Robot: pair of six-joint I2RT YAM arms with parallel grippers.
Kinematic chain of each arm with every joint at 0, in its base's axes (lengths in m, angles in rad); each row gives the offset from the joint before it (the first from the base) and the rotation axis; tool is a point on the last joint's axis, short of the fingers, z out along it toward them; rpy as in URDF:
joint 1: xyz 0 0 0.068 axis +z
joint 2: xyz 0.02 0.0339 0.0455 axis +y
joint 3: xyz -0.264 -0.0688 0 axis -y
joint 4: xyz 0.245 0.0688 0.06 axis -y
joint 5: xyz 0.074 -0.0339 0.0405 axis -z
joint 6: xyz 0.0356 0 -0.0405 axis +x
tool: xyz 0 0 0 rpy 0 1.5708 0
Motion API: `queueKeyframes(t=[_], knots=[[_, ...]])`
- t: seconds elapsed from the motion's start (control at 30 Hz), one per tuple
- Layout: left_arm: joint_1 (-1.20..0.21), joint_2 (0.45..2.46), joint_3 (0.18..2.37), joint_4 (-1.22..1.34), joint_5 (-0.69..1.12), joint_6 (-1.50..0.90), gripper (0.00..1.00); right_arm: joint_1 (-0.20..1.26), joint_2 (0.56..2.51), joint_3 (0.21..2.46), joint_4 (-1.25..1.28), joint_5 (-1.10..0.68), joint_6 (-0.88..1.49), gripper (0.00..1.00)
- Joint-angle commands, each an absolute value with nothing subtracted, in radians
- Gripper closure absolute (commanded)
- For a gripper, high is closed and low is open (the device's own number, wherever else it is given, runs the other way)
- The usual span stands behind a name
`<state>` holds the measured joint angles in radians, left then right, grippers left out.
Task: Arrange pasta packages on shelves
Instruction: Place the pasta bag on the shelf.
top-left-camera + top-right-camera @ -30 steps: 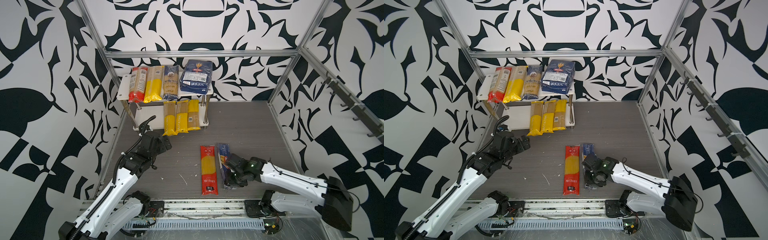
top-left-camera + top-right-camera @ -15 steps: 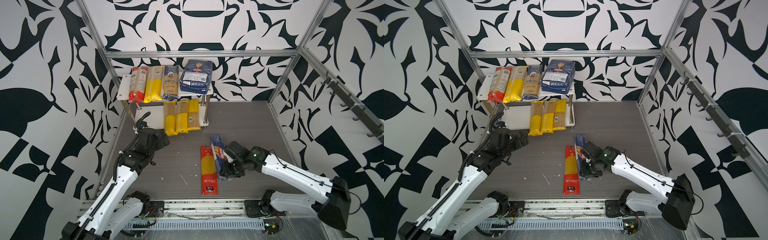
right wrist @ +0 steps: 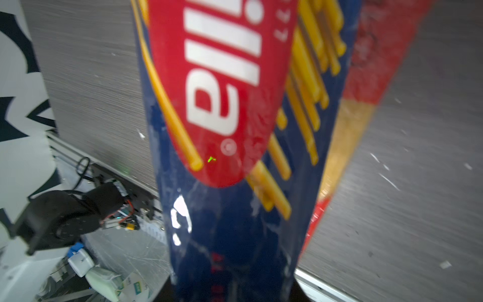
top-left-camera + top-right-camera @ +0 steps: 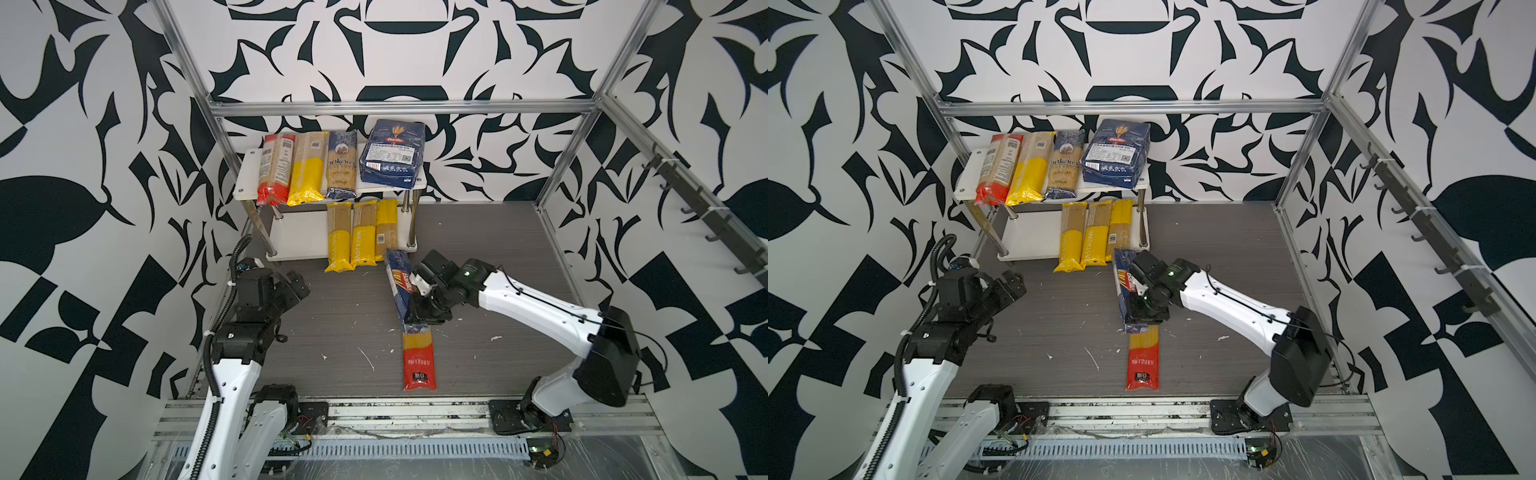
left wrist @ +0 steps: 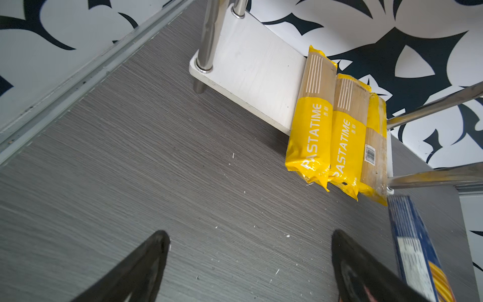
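The right gripper (image 4: 417,302) is clamped across the dark-blue spaghetti pack (image 4: 398,274) towards its near end. The pack is long and narrow, with a red oval logo in white lettering and printed yellow strands (clearest in the right wrist view). It is held lengthwise near the bench centre. Its far end is just beside the front right corner of the shelves (image 4: 299,239). In both top views its near end overlaps the red pack (image 4: 419,361). The left gripper (image 5: 248,264), near the left bench edge, has its fingers spread fully apart and holds nothing.
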<state>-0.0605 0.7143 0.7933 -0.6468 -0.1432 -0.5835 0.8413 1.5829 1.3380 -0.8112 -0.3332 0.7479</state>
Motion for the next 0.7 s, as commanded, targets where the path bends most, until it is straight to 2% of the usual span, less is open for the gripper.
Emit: queueKeyframes(t=[0.0, 0.37, 0.67], knots=[[-0.052, 0.691, 0.790, -0.695, -0.112, -0.570, 0.01, 0.844, 1.610, 1.504, -0.650, -0.365, 0.678, 0.78], [-0.052, 0.603, 0.788, -0.713, -0.086, -0.659, 0.01, 0.844, 1.873, 1.795, -0.604, -0.407, 0.647, 0.79], [-0.052, 0.604, 0.826, -0.749, -0.085, -0.613, 0.01, 0.842, 2.086, 2.077, -0.538, -0.421, 0.632, 0.79]])
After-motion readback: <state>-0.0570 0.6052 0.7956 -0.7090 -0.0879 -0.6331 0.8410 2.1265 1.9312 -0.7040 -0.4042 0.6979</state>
